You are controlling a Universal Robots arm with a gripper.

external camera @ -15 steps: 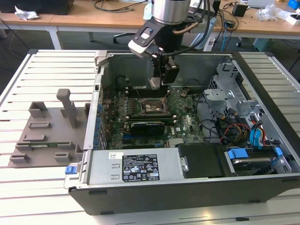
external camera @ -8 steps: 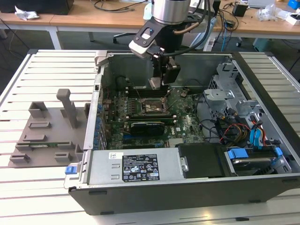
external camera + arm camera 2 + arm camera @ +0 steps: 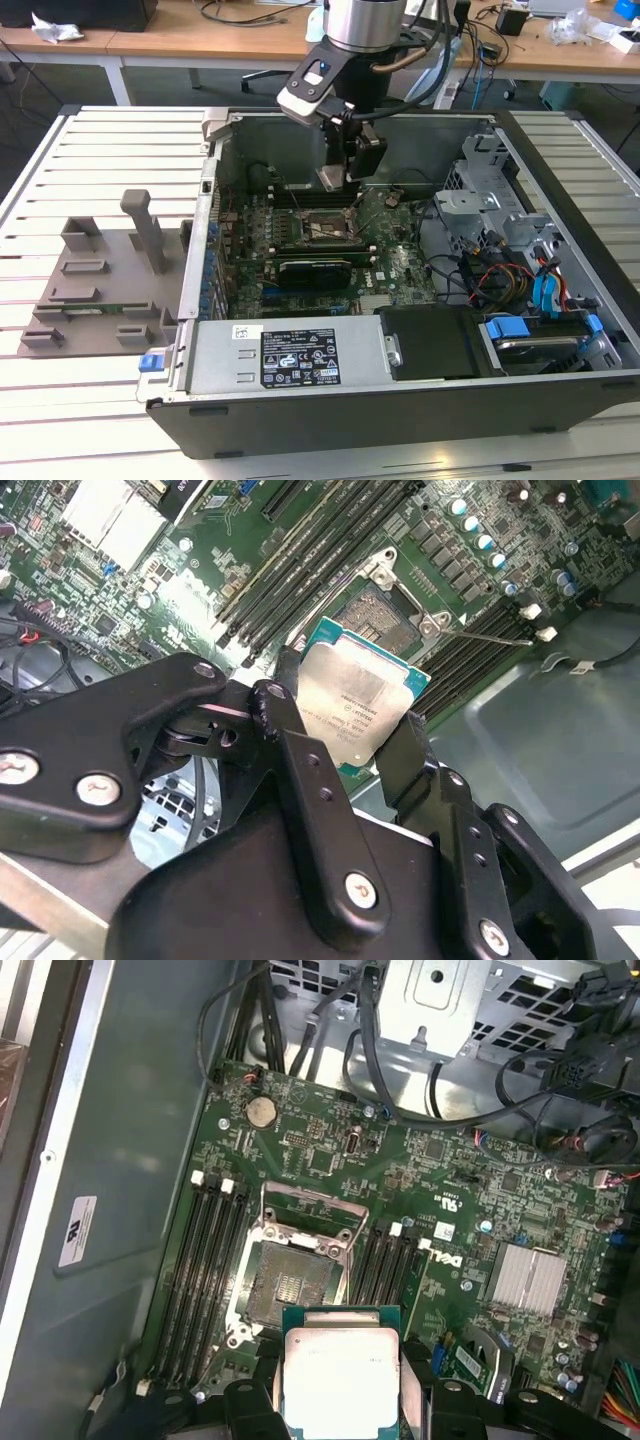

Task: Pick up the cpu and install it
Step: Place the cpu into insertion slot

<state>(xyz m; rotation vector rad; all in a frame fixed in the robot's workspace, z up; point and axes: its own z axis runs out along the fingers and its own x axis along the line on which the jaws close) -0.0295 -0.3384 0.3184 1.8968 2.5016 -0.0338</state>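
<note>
**Figure. Cpu held over the open socket.** The gripper (image 3: 345, 720) is closed on the cpu (image 3: 360, 705). Its two black fingers (image 3: 290, 730) press opposite edges of the chip, and the metal top plate faces the camera in both wrist views. The cpu hangs above the socket (image 3: 290, 1285), offset to one side of it and not touching it. The socket's contact field lies bare, with the load plate (image 3: 305, 1215) swung open at one edge of the socket. Memory slots (image 3: 210, 1270) flank the socket on two sides. In the exterior view, the arm reaches into the computer case (image 3: 300, 400) directly over the socket.

Probable hazards:
- The hold bears only on thin rims, so a slip could drop the chip onto the socket's contacts.
- A tilted or offset descent could land one corner first and bend those contacts.
- A chip turned out of line with the socket's keys would probably not seat.
- The fingers reach past the chip's edges and could strike the socket frame or the slots beside the socket.
</note>
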